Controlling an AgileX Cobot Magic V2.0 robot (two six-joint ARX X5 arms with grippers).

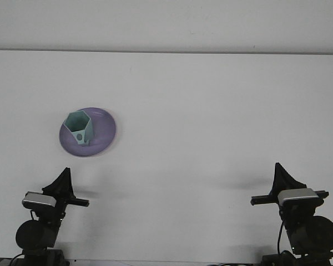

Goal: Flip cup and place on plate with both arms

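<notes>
Two black robot arms sit at the near edge of the white table, one in each lower corner of the front view. Left gripper shows as a dark pointed wedge rising above its grey camera block, and right gripper shows the same tapered shape on the opposite side. Each pair of fingers reads as one closed point with no gap visible between the tips, and neither one grasps anything. Both grippers are well apart from the task objects. Farther back, on the left half of the table, lies a round purple plate. A pale green faceted cup stands upright on the plate's left portion, its pentagonal mouth opening upward. Beyond the table's far edge runs a plain grey wall.
</notes>
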